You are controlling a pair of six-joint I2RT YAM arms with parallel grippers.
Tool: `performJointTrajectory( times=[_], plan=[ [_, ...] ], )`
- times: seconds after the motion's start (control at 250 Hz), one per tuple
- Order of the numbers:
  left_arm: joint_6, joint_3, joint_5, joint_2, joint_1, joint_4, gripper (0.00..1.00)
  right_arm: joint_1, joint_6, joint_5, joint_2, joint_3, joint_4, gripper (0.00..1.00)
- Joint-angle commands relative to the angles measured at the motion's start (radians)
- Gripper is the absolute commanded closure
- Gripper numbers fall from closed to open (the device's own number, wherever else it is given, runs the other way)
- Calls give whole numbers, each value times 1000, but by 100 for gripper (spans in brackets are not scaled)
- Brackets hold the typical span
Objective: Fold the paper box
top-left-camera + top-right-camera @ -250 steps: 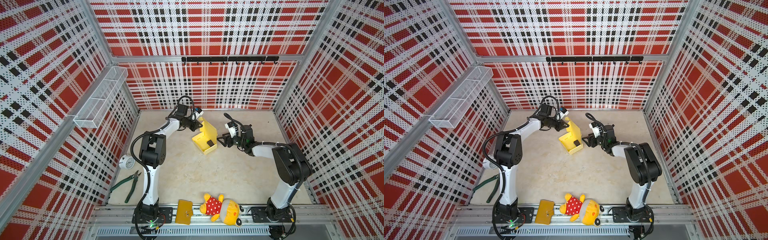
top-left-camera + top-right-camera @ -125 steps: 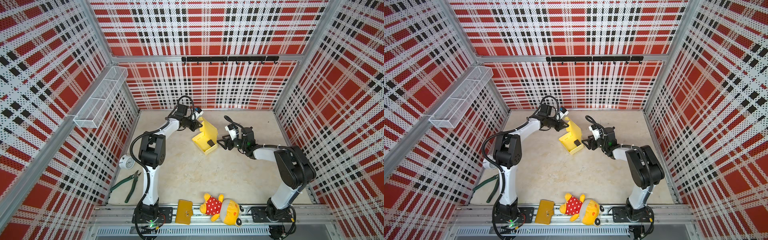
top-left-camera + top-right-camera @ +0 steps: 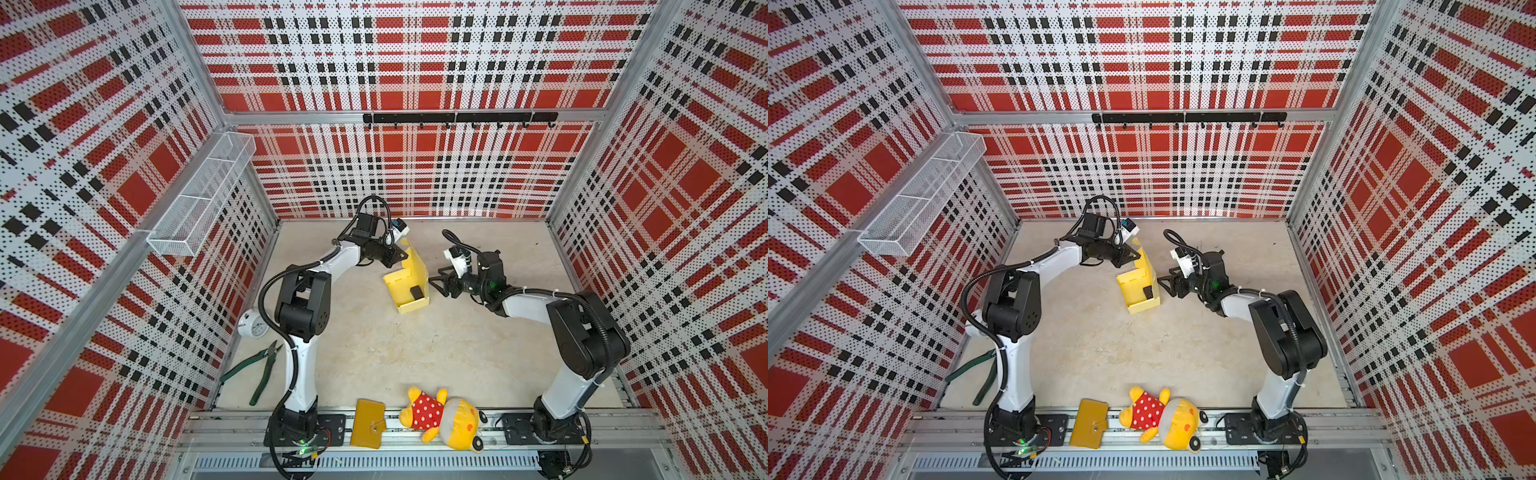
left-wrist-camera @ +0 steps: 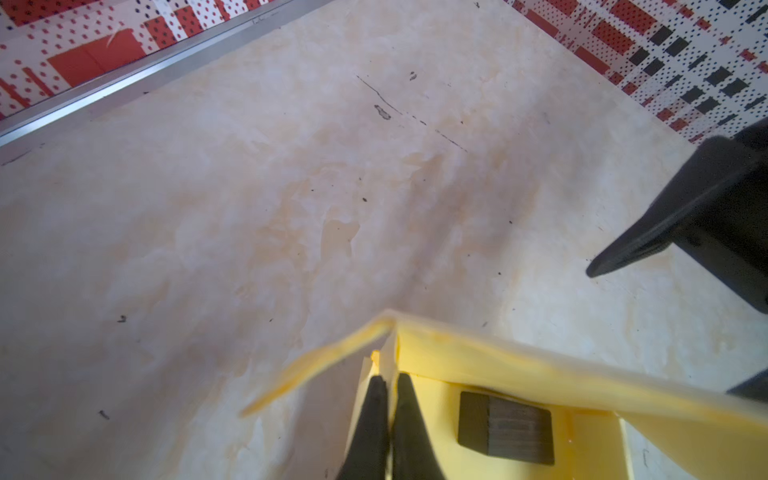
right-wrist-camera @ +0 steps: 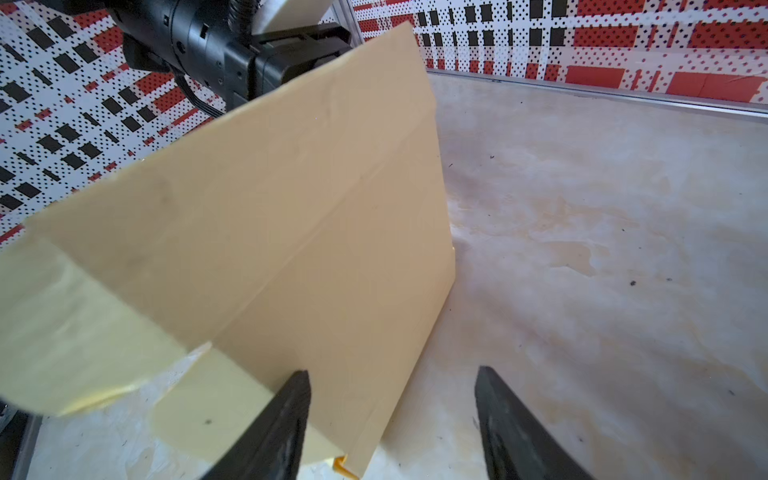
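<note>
A wall of the pale yellow thin-cardboard box is pinched by the left gripper; the right gripper is spread open just beside it.

Paper box on table, block apparently inside.

Both top views hang high over the front edge, looking steeply down and toward the red-and-white plaid back wall, far enough off to hold the whole beige marbled counter; they share nearly everything. The left wrist camera rides just behind the left tool, very near the pale yellow cardboard box. The right wrist camera looks along the right tool at that box's outer wall, also close. All four views share the box.
</note>
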Motion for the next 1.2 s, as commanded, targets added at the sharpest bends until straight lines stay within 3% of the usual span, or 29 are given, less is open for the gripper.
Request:
performJointTrajectory(
  times=[0.0, 0.636, 1.196],
  plan=[
    [-12, -6, 8, -47, -10, 16, 96, 10, -31, -33, 10, -13, 53, 34],
    [-8, 7, 8, -40, -13, 9, 96, 21, -67, -132, -55, -79, 31, 35],
    [-64, -78, 16, -80, -18, 62, 96, 65, -68, -48, -6, -59, 85, 45]
  ],
)
